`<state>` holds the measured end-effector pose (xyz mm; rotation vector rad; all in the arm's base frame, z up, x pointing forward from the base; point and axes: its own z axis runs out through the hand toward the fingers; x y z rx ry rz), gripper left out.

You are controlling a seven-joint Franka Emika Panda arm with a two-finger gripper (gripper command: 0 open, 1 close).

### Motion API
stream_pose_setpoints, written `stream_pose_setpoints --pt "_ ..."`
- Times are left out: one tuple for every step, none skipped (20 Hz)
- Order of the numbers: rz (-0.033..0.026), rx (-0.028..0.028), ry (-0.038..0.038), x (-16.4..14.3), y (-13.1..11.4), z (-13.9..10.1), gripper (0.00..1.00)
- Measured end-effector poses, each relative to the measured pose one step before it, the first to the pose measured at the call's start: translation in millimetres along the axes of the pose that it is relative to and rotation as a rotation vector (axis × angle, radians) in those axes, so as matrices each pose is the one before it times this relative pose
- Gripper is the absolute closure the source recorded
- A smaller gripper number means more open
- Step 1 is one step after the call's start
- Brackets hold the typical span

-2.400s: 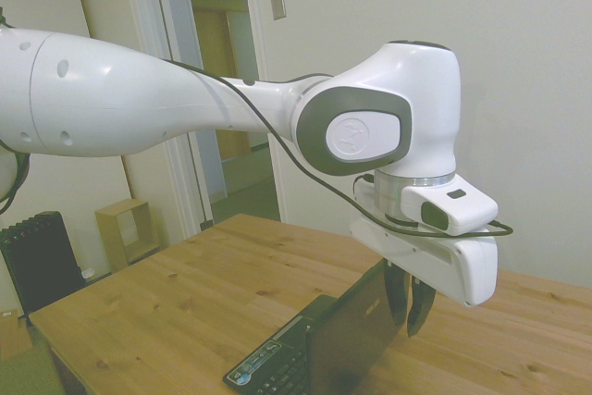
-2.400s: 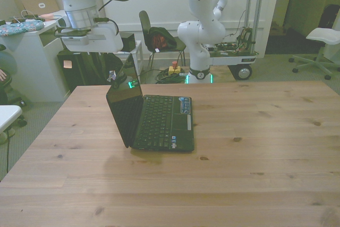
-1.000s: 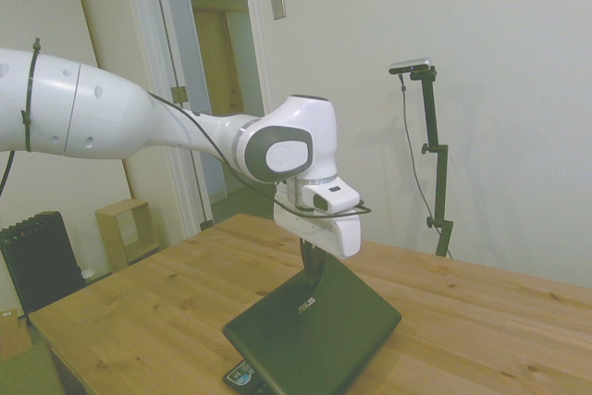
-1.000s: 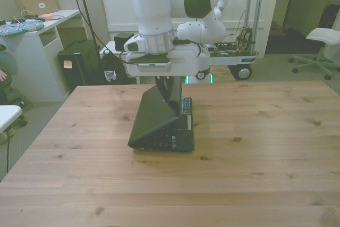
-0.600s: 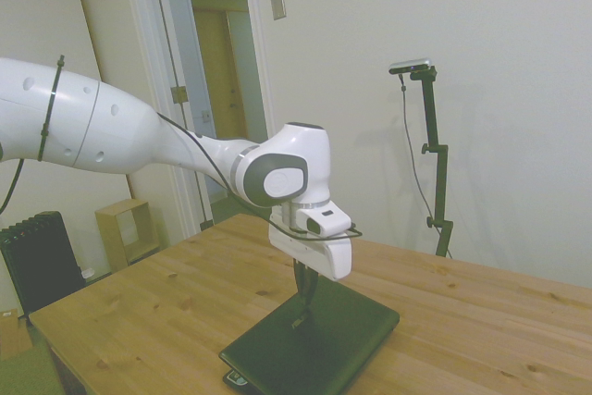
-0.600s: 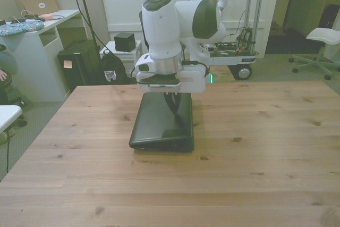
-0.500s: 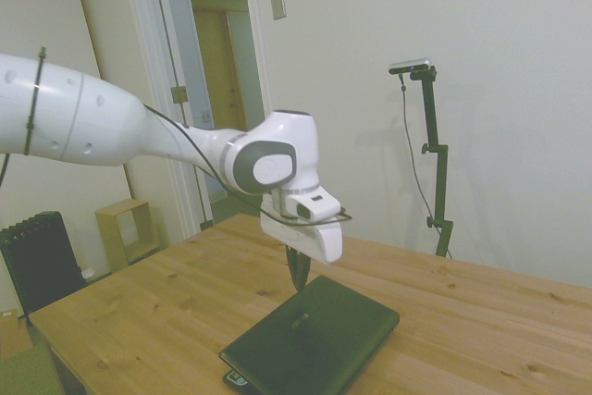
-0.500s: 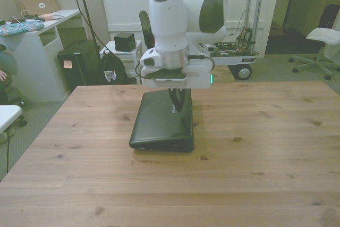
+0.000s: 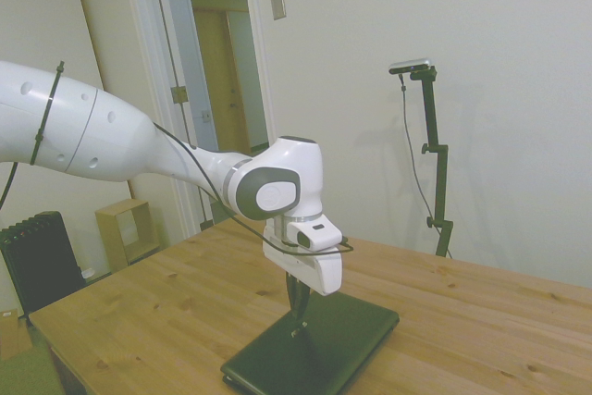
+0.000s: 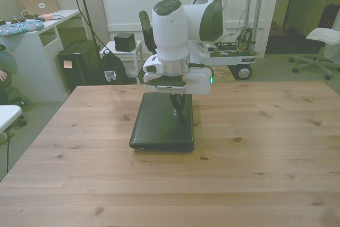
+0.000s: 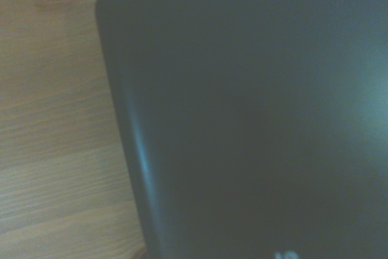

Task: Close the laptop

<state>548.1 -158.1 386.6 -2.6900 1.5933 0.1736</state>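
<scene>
One laptop (image 10: pixel 159 123) lies on the wooden table (image 10: pixel 255 147) with its matte black lid down flat over the base, a thin dark seam showing along the edge nearest the front camera. In the front view it sits a little toward 9 o'clock of the table's centre, with its long axis running from 12 to 6 o'clock. In the side view the laptop (image 9: pixel 319 344) lies near the picture's lower edge, its lid level with the tabletop (image 9: pixel 148 312).

One white arm (image 9: pixel 111 141) reaches over the table and ends in the gripper (image 9: pixel 298 310), which points straight down onto the lid. In the side view the dark fingers look drawn together into a single narrow tip that meets the lid near its middle. In the front view the gripper (image 10: pixel 178 111) stands on the lid's half toward 12 o'clock, by the small silver logo (image 10: pixel 173 112); whether the tip presses on the lid or only grazes it cannot be told. Nothing is held between the fingers.

The wrist view is filled mostly by the dark lid (image 11: pixel 254 113), blurred, with one rounded corner set against the pale wood grain (image 11: pixel 54 119) and a faint light mark, probably the logo (image 11: pixel 285 254).
</scene>
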Motion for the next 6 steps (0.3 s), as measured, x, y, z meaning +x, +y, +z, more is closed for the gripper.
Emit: stream_pose_setpoints --pt "0.00272 -0.00528 -0.00401 1.01 1.12 5.76 1.00" --pt "-0.00025 -0.00237 -0.00128 -0.05 0.35 4.72 1.00" --pt "-0.00460 0.00548 0.00491 -1.58 -1.32 -2.08 1.00" --pt "-0.00981 0.01103 0.00873 -4.39 -2.58 -7.17 1.00" --pt "-0.01581 0.01849 0.01488 -7.38 -3.49 -13.50 1.00" --pt "-0.02239 0.02467 0.01874 -9.88 -3.78 -17.96 0.00"
